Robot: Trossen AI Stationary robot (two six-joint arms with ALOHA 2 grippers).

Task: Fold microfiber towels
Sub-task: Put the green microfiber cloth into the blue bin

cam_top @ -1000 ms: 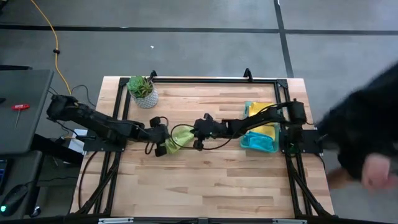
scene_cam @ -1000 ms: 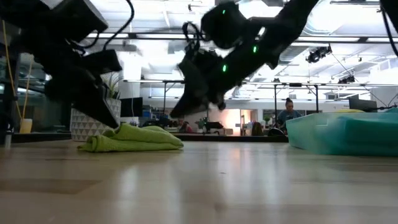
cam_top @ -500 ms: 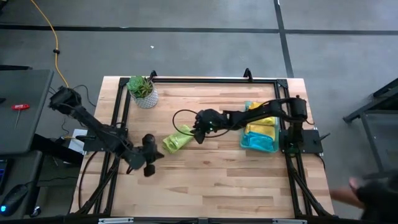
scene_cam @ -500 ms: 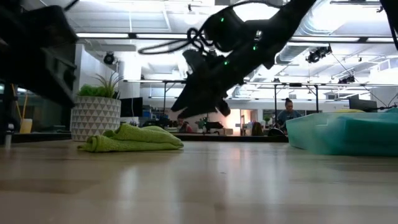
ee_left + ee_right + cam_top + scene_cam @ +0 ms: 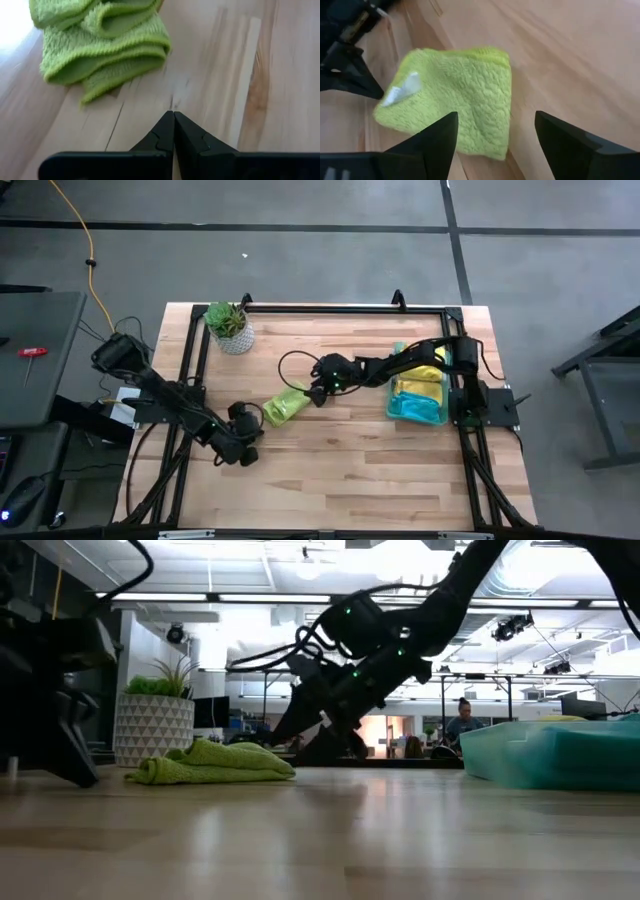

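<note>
My right hand (image 5: 318, 392) has just let go and spread wide above the lime towel (image 5: 284, 403), which lies folded mid-surface. My left hand (image 5: 243, 448), pinched shut, has backed off beside it. This fold looks done.

Bare bench (image 5: 340, 470) lies open from four to eight o'clock; potted plant (image 5: 230, 326) blocks eleven, tray (image 5: 418, 412) three.

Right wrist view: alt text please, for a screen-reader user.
A folded lime green towel lies on the wooden table, just beyond the right gripper, whose two dark fingers stand wide open and empty. The left gripper shows at the towel's far side.
</note>
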